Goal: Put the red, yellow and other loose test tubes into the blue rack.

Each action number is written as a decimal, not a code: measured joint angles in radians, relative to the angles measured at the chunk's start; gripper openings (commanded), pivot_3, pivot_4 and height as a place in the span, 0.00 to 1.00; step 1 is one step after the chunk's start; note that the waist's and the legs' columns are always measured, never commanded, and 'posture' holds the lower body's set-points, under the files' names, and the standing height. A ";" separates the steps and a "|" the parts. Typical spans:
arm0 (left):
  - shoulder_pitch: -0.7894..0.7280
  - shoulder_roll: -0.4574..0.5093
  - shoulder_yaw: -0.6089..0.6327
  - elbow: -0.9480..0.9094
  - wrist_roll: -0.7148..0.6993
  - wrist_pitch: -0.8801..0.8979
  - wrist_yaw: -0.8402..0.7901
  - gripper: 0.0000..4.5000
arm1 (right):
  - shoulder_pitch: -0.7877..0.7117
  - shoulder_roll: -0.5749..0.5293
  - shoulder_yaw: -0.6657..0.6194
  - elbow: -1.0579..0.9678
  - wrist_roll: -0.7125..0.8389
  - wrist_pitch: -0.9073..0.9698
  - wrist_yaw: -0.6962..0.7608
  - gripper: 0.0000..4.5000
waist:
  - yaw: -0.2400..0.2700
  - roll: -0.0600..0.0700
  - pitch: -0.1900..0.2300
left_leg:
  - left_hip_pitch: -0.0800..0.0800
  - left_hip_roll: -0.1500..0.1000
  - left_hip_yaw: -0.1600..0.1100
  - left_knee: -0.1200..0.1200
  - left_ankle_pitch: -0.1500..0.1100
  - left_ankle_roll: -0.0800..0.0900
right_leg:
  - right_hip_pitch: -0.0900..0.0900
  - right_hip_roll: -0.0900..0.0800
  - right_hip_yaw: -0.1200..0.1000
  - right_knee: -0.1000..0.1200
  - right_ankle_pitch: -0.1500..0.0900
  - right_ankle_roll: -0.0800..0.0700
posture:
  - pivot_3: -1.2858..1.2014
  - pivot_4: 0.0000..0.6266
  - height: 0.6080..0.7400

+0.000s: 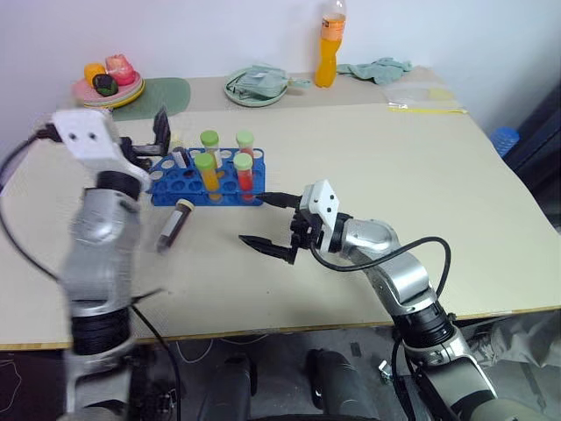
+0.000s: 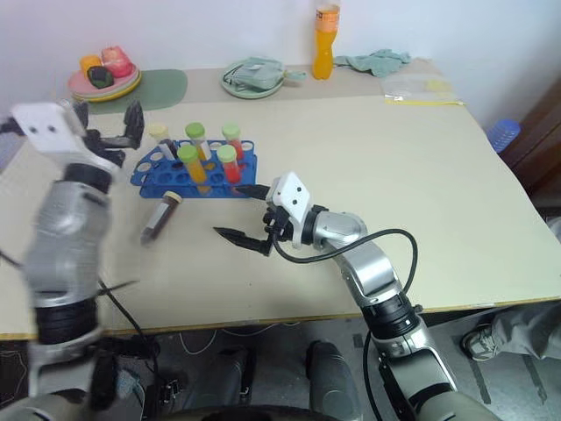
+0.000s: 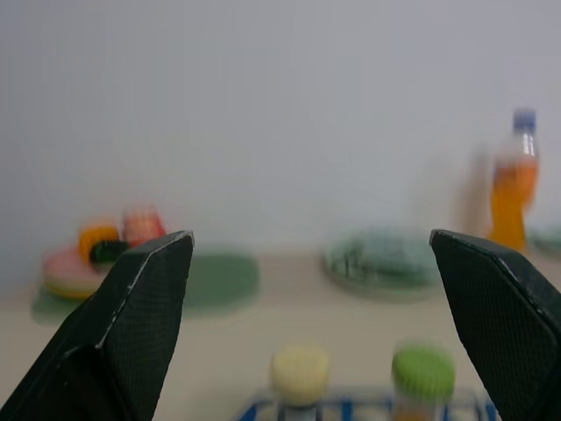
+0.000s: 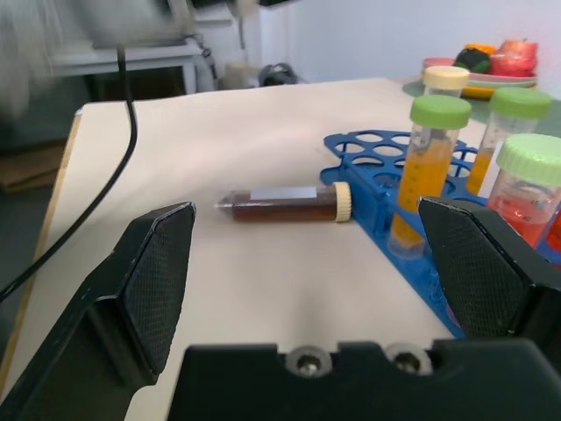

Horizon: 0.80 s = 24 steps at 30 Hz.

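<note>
The blue rack (image 1: 195, 186) stands on the table's left half, holding several upright test tubes: green-capped ones with yellow-orange (image 1: 208, 174) and red-orange (image 1: 244, 175) liquid, and a cream-capped one (image 1: 176, 143). A dark brown test tube (image 1: 173, 224) with a cream cap lies loose on the table just in front of the rack, also seen in the right wrist view (image 4: 280, 202). My left gripper (image 1: 149, 145) hangs open and empty above the rack's left end. My right gripper (image 1: 270, 222) is open and empty, level, to the right of the lying tube.
Along the far edge stand an orange drink bottle (image 1: 330, 44), a green plate (image 1: 254, 88) with a cloth, a plate of toy food (image 1: 110, 83) beside a green mat (image 1: 165, 93), a green cloth (image 1: 379, 67) and a plastic bag (image 1: 422, 96).
</note>
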 measured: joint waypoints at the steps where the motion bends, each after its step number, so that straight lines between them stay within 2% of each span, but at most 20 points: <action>1: 0.012 0.074 0.030 -0.029 -0.058 0.164 -0.013 0.99 | -0.004 -0.025 -0.002 0.001 0.000 0.003 0.019 1.00 | 0.000 0.000 0.000 | 0.000 0.000 0.000 0.000 0.000 0.000 | 0.000 0.000 0.000 0.000 0.000 0.000 | 0.52 0.24 1.00; 4: 0.023 0.233 0.050 -0.046 -0.138 0.536 -0.040 0.99 | -0.011 -0.060 -0.007 0.001 0.006 0.003 0.058 1.00 | -0.002 0.000 0.000 | 0.000 0.000 -0.001 0.000 0.000 0.000 | 0.000 0.001 0.000 0.000 0.000 0.000 | 0.52 0.24 1.00; 6: -0.027 0.264 0.068 -0.024 -0.189 0.743 -0.066 0.99 | -0.020 -0.070 -0.008 0.002 0.009 0.002 0.079 1.00 | 0.001 -0.001 0.001 | 0.000 0.000 -0.001 0.000 0.000 0.000 | 0.000 0.001 -0.001 0.001 0.000 0.000 | 0.52 0.24 1.00; 7: -0.058 0.313 0.048 0.010 -0.238 0.824 -0.098 0.99 | -0.028 -0.072 -0.006 0.003 0.011 -0.001 0.093 1.00 | 0.001 -0.002 0.001 | 0.000 0.000 -0.001 0.000 0.000 0.000 | 0.000 0.001 -0.002 0.001 0.000 0.000 | 0.52 0.24 1.00; 9: -0.113 0.439 -0.064 0.090 -0.317 0.906 -0.154 0.99 | -0.035 -0.086 -0.001 0.004 0.014 -0.011 0.124 1.00 | 0.000 -0.002 0.001 | 0.001 0.000 -0.001 -0.001 0.000 0.000 | 0.001 0.001 -0.001 0.001 0.000 0.000 | 0.52 0.24 1.00; 11: -0.188 0.491 -0.190 0.170 -0.333 0.917 -0.164 0.99 | -0.034 -0.096 0.004 0.011 0.014 -0.018 0.149 1.00 | 0.003 -0.002 0.001 | 0.001 0.000 -0.001 -0.001 0.000 -0.001 | 0.001 0.000 -0.001 0.000 0.000 0.000 | 0.52 0.24 1.00; 15: -0.388 0.465 -0.428 0.384 -0.318 0.917 -0.176 0.99 | -0.046 -0.090 0.026 0.021 0.014 -0.040 0.181 1.00 | 0.005 -0.002 0.001 | 0.001 0.000 -0.001 -0.001 0.001 -0.001 | 0.001 0.000 -0.001 0.000 0.000 0.000 | 0.52 0.24 1.00; 21: -0.550 0.364 -0.614 0.609 -0.228 0.917 -0.206 0.99 | -0.027 -0.087 0.036 0.016 0.013 -0.047 0.186 1.00 | 0.001 -0.002 0.001 | 0.000 0.000 0.000 -0.001 0.001 -0.002 | -0.001 0.001 -0.001 0.000 0.000 0.000 | 0.52 0.24 1.00; 24: -0.588 0.315 -0.678 0.691 -0.159 0.917 -0.236 0.81 | -0.005 -0.088 0.043 0.004 0.013 -0.046 0.182 1.00 | 0.001 -0.002 0.001 | -0.001 0.000 0.000 -0.001 0.001 -0.002 | -0.001 0.001 0.000 0.000 0.000 0.000 | 0.52 0.24 1.00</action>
